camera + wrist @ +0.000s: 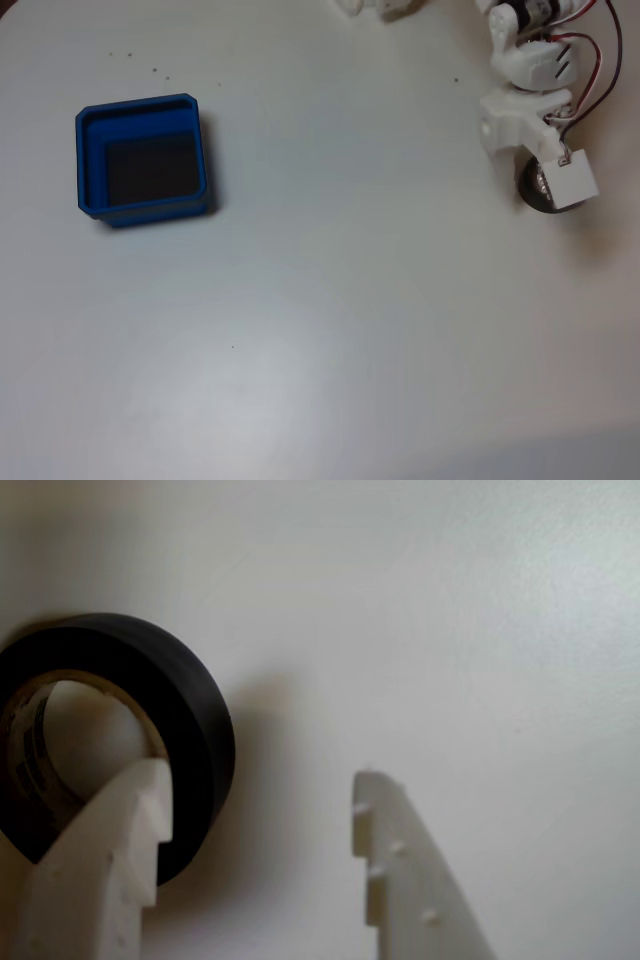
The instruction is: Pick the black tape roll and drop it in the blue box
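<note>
The black tape roll lies flat on the white table, its pale beige core showing in the wrist view. My white gripper is open right over it: the left finger sits at the core hole and the right finger stands outside the ring, so the roll's right wall is between them. In the fixed view the gripper is at the right side and covers most of the roll. The blue box, with its dark floor, sits far off at the left.
The arm's white body and red and black wires come in from the top right corner. A few small dark specks dot the white table above the box.
</note>
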`<state>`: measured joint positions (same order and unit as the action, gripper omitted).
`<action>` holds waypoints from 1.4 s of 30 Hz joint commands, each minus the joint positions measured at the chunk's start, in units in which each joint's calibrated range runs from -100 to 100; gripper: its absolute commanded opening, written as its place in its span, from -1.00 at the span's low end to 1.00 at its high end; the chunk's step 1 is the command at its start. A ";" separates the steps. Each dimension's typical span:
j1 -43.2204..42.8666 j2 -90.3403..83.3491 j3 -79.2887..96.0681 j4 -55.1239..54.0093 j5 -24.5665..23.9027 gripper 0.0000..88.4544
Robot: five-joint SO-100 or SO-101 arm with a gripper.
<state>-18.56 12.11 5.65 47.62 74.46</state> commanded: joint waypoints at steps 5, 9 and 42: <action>-0.45 -0.65 -4.48 -1.25 -0.13 -0.62; -0.64 -0.65 -4.57 -1.25 -0.13 -0.62; -3.57 -0.57 -7.72 -1.33 -0.04 -0.62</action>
<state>-22.22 12.11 2.15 47.54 74.54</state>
